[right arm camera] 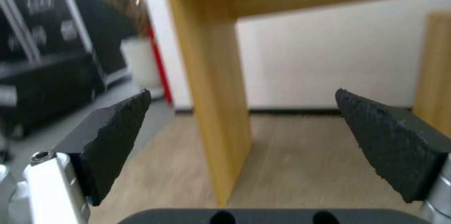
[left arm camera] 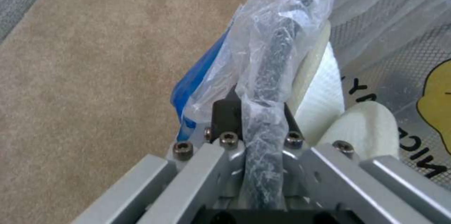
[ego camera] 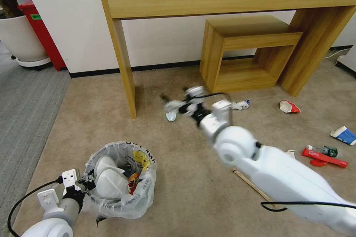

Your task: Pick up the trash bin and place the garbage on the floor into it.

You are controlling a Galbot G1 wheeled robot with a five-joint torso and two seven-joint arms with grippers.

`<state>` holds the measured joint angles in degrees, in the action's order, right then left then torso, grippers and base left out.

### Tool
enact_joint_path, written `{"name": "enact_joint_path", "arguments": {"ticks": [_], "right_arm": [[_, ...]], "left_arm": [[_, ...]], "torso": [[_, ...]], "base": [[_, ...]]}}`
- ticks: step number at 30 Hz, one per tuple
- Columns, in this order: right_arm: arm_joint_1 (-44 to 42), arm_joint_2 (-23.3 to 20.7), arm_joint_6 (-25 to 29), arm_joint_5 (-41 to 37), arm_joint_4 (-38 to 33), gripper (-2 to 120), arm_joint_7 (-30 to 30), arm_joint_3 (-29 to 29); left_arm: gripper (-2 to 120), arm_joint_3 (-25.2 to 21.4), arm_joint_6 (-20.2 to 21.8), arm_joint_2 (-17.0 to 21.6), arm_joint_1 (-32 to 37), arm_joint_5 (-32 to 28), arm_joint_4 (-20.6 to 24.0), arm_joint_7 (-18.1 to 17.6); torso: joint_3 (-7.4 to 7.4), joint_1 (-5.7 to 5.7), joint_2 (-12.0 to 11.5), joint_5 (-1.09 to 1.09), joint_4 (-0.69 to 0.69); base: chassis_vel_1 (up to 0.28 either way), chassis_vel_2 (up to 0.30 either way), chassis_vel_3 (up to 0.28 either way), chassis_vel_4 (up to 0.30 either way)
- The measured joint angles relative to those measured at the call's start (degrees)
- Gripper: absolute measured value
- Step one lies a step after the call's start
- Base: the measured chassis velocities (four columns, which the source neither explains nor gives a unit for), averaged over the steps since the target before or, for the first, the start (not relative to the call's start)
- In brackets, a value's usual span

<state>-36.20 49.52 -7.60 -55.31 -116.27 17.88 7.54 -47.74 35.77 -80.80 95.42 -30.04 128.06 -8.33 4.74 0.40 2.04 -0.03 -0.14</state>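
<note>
- Head view, lower left: left gripper (ego camera: 79,185) clamped on left rim of trash bin (ego camera: 120,179); bin upright on floor (ego camera: 178,177), mouth facing up, plastic liner crinkled over rim.
- Left wrist view: left gripper (left arm camera: 256,111) closed together on bagged black rim of trash bin (left arm camera: 277,51); rim running straight away from the fingers (left arm camera: 224,114); black lettering and a yellow patch visible on the liner.
- Inside bin, head view: two white slippers (ego camera: 107,179) lying side by side, a yellow-and-red wrapper (ego camera: 138,166) against the right wall.
- Head view, centre: right gripper (ego camera: 174,107) extended forward above the carpet, near the wooden table leg (ego camera: 126,70); motion blur around the tip, a pale crumpled scrap (ego camera: 171,114) seen at or just below it, contact not discernible.
- Right wrist view: right gripper (right arm camera: 244,139) spread wide apart, nothing between the dark serrated pads (right arm camera: 117,136); pointed toward the table leg (right arm camera: 211,104) and the white wall behind.
- Remaining garbage on floor, head view, right side: crumpled white paper (ego camera: 241,104) near the low wooden shelf (ego camera: 248,52); red-white paper cup (ego camera: 289,107) on its side; blue-white paper cup (ego camera: 344,135) on its side; red packet (ego camera: 324,158) with long axis running left to right; green-labelled bottle (ego camera: 324,150) lying just behind it; wooden stick (ego camera: 252,187) lying diagonally, partly hidden beneath the right arm.
</note>
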Motion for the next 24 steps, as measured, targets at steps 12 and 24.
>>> {"name": "enact_joint_path", "arguments": {"ticks": [12,24], "right_arm": [[-20.56,-0.86,2.34,-0.71,-4.94,100,-3.3,-26.77],[-37.17,1.06,1.07,7.12,-3.62,100,2.68,-37.8]], "left_arm": [[1,-0.63,0.18,1.45,0.55,-0.73,1.15,-0.09],[1,-0.31,0.0,3.1,0.81,-0.71,1.73,0.93]], "torso": [[-0.01,0.0,0.0,-0.02,0.0],[0.0,0.0,0.0,0.02,0.0]], "base": [[0.0,0.0,0.0,0.0],[0.0,0.0,0.0,0.0]]}}
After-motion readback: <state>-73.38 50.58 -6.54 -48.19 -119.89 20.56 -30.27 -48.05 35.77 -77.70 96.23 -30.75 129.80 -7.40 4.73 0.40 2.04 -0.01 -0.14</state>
